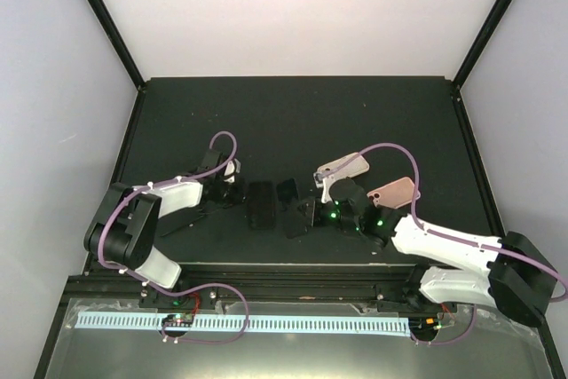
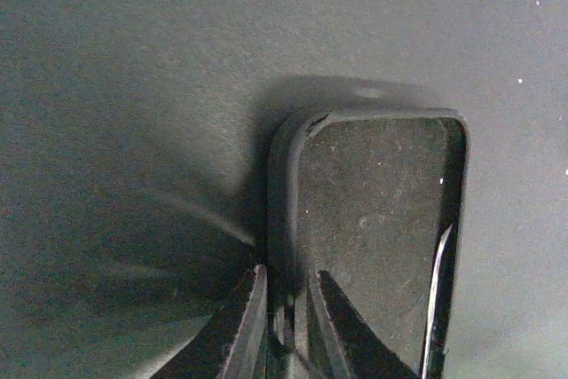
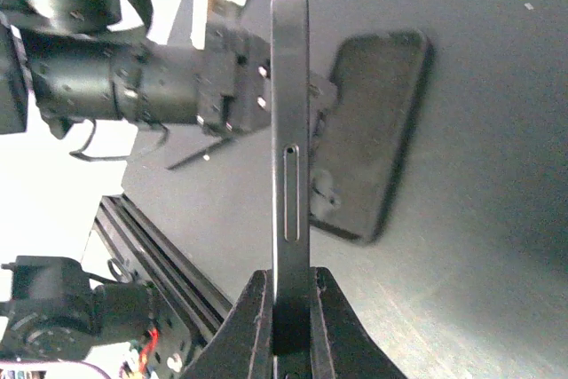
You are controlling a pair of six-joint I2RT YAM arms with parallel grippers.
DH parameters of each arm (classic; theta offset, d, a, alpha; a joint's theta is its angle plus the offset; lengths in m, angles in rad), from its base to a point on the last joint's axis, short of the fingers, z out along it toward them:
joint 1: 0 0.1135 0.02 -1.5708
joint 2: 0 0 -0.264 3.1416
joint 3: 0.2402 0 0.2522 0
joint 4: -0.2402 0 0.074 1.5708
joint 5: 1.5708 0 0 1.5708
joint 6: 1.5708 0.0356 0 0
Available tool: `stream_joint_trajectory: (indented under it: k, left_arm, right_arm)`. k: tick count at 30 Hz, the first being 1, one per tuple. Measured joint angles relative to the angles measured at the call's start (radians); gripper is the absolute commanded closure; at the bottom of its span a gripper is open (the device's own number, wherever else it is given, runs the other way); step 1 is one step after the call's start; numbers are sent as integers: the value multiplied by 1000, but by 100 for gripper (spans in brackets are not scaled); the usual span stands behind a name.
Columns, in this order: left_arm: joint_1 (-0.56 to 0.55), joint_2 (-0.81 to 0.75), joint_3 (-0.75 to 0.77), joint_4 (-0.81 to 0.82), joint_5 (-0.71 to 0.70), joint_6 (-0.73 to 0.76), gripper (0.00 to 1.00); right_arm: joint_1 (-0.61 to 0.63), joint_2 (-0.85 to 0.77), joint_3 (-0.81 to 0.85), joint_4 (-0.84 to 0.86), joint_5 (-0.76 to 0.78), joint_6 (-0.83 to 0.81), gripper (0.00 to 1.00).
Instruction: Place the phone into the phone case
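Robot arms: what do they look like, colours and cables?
Both have white shells between black joints: left arm, right arm. A purple cable loops along each. Near the right wrist, green lights glow. The fingers are black, tapered.

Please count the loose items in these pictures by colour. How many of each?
Black: 2, the phone case and the phone.
Pink: 2, both phone-shaped pieces.
Total: 4.

A pale pink phone-shaped item [image 1: 346, 166] and a rosier one [image 1: 395, 190] lie flat, near each other, on the dark table [image 1: 293, 113], right of centre.
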Motion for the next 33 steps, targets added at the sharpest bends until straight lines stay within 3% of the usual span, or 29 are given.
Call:
stream_joint_trajectory:
  k: [14,22,29,33]
  left_arm:
    - [-83,-27,-71,63,66,-49,92]
    - [-116,-68,-148,144,167,-151,69]
    - [-119,-124,-184,152,202,-197,55]
    - [-117,-160,-195,153,209,-206,52]
  right_arm:
    - [-6,117,108,1,5,-3,99]
    - [-26,261,111,33,-18,35,99]
    - [-27,348,110,106,-65,89,99]
    - [-27,384,110,126,-81,115,99]
